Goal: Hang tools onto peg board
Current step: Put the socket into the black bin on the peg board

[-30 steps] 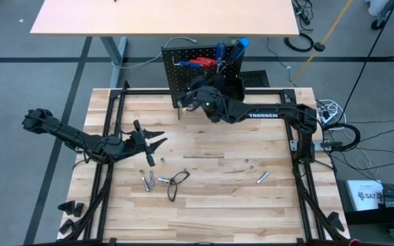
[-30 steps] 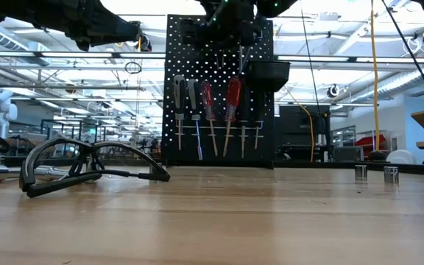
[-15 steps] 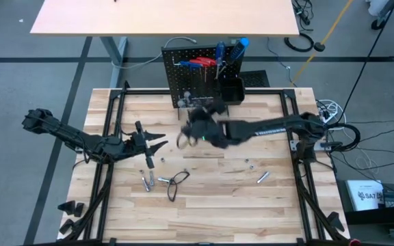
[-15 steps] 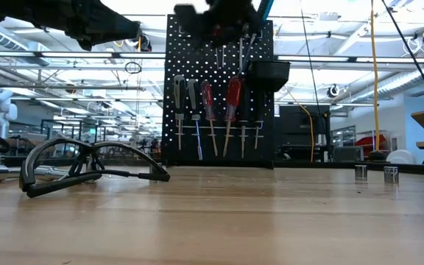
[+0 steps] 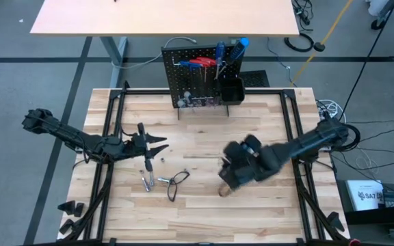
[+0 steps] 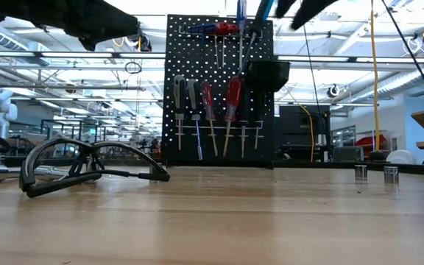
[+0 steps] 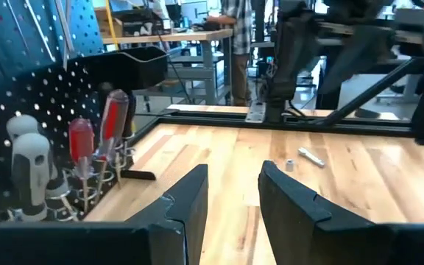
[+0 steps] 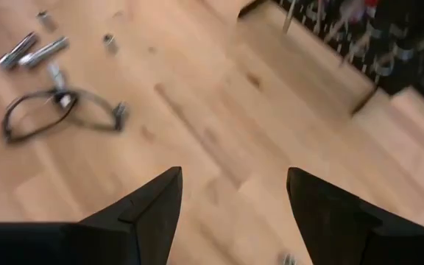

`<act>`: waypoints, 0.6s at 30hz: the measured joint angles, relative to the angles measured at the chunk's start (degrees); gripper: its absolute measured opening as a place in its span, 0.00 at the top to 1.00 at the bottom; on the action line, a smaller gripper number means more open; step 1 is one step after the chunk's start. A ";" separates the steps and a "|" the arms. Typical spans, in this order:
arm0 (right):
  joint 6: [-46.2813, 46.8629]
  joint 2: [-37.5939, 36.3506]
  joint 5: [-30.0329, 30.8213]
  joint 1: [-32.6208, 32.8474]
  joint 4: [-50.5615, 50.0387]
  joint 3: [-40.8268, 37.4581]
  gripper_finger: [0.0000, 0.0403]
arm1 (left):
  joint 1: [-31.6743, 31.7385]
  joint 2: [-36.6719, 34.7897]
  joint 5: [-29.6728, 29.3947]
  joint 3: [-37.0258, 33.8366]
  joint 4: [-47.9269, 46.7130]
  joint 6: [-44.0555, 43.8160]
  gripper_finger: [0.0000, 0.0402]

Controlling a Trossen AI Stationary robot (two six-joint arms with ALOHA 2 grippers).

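Several tools (image 5: 154, 180) lie loose on the worktop (image 5: 204, 205) while the peg board (image 5: 195, 83) stands at its far edge, so we bring the right tool (image 5: 232, 179), fingers apart and empty, high over mid-table, the left tool (image 5: 154, 145) waiting part-open nearby.

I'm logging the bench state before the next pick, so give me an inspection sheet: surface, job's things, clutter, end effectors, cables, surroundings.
Surface: tan wood tabletop, bare at the near edge.
Job's things: peg board upright at the far edge, holding red-handled screwdrivers and a small black bin; black-framed glasses and silver bits lie loose on the table.
Clutter: nothing seen.
End effectors: left end effector open, empty, beside the bits; right end effector open, empty, over mid-table.
Cables: wires on the floor at the right.
Surroundings: second table behind the board; a person stands beyond the table.
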 joint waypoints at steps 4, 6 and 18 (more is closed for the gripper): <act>9.57 -0.20 -0.26 6.45 -4.92 -0.04 0.41 | 0.01 -0.05 1.28 0.03 0.45 -3.75 0.69; 14.37 0.17 -0.24 9.12 -6.65 -0.04 0.41 | 0.01 -0.21 4.31 0.67 0.28 -5.49 0.69; 44.00 7.33 -11.33 19.24 -19.18 -0.04 0.41 | -3.79 -2.08 21.29 4.16 -0.34 -11.55 0.69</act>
